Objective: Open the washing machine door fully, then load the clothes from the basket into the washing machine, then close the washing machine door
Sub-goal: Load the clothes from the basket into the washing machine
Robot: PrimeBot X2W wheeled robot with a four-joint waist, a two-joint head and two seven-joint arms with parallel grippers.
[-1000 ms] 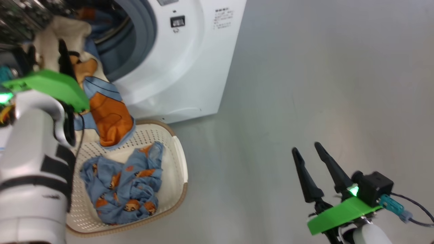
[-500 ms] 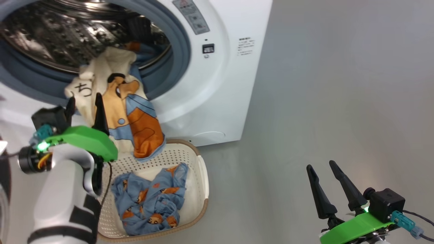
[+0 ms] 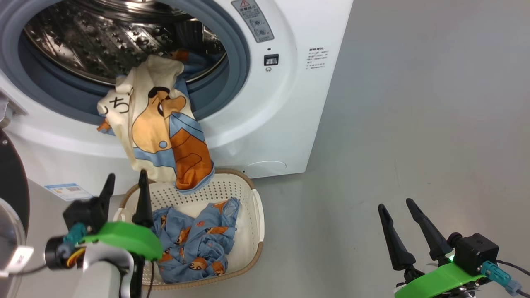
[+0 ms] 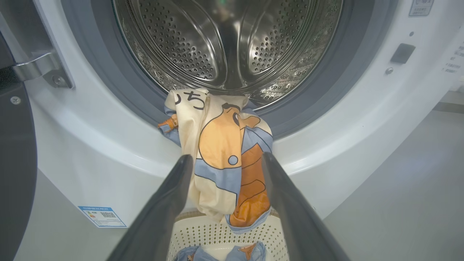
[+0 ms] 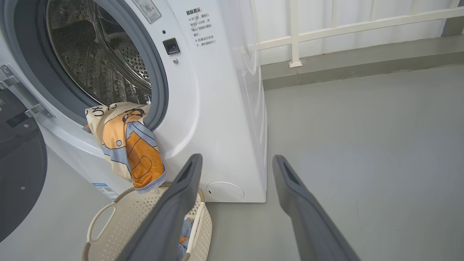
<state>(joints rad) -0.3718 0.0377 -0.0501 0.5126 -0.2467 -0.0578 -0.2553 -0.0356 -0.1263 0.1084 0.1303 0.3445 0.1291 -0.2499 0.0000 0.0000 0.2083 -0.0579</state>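
at the lower left of the head view, left gripper: both dark fingers spread apart, holding nothing, tips pointing up toward the machine, in front of the left rim of the basket.

washing machine: white front-loader standing on a grey floor; mouth uncovered, grey gasket ring and perforated steel drum exposed.

washing machine door: swung out to the left of the opening, black rim at the frame edge; a metal hinge joins it to the cabinet.

cream garment with an orange-and-blue cartoon print: upper end inside the drum mouth, middle lying over the lower gasket lip, lower end hanging down the machine's front, hem at the basket's far rim; contact there cannot be told. in the left wrist view it appears between the two parted fingers but beyond them, untouched.

light blue clothes with small orange prints: crumpled in the bottom of the basket.

basket: on the floor at the foot of the machine, below the opening.

blue label sticker: low on the machine's front, left of the basket.

right gripper: fingers likewise parted and empty, over bare floor, well apart from basket and machine, to their right.
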